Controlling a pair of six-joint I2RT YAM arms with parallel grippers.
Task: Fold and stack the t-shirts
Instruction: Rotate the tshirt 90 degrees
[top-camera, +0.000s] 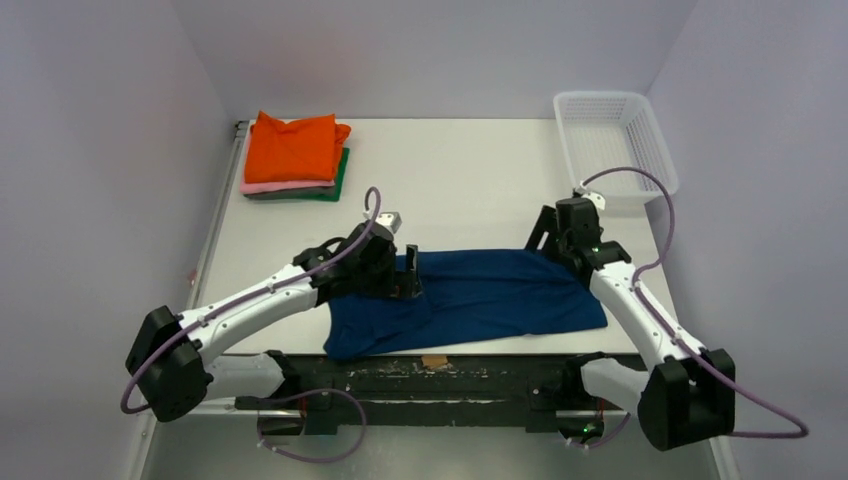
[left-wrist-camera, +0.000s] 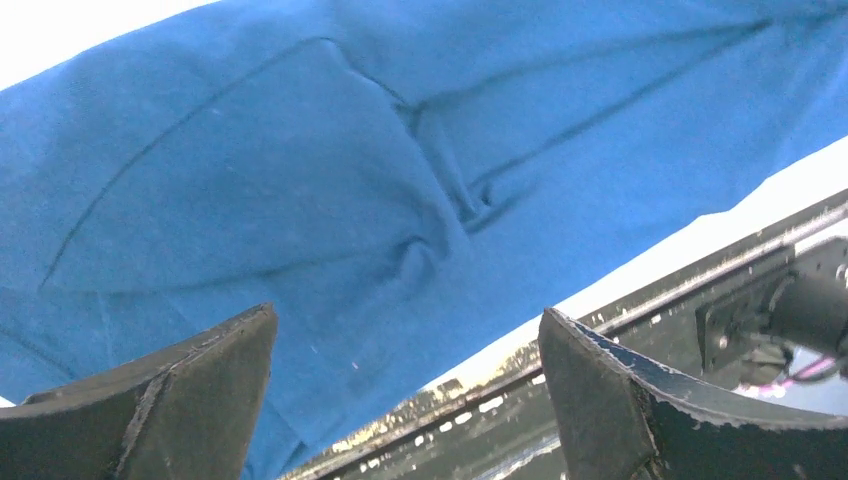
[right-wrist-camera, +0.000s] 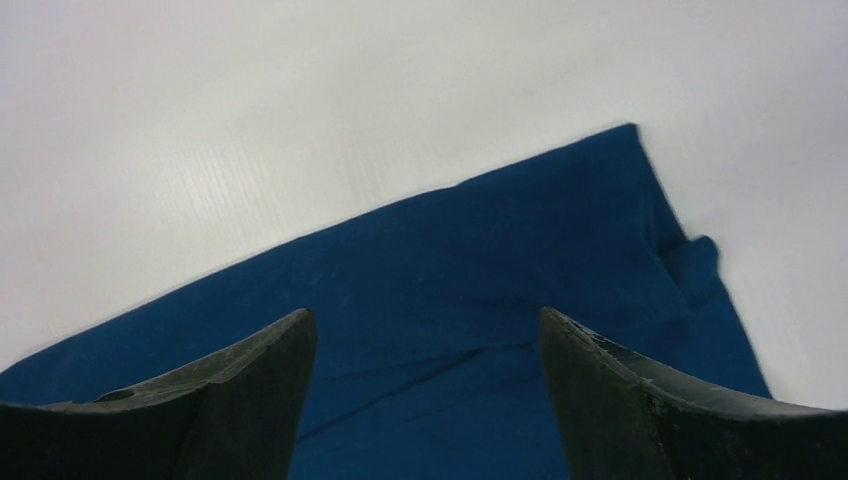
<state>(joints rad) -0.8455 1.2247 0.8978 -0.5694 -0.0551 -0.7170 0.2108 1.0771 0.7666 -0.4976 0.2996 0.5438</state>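
Observation:
A navy blue t-shirt (top-camera: 480, 295) lies spread along the near edge of the white table (top-camera: 460, 180), folded lengthwise with a lumpy left end. My left gripper (top-camera: 410, 275) hovers over that left part, its jaws wide open and nothing between them. In the left wrist view the left gripper (left-wrist-camera: 408, 312) looks down on creased blue cloth (left-wrist-camera: 300, 180). My right gripper (top-camera: 548, 233) is open above the shirt's far right corner. The right wrist view shows the right gripper (right-wrist-camera: 425, 315) over flat cloth (right-wrist-camera: 480, 260). Folded t-shirts are stacked at the back left: orange (top-camera: 295, 148) over pink (top-camera: 262, 186) over dark green (top-camera: 340, 180).
A white mesh basket (top-camera: 615, 140) stands at the back right corner. The black frame rail (top-camera: 440, 375) runs along the near table edge, just below the shirt. Purple walls close in on both sides. Purple cables loop off both arms.

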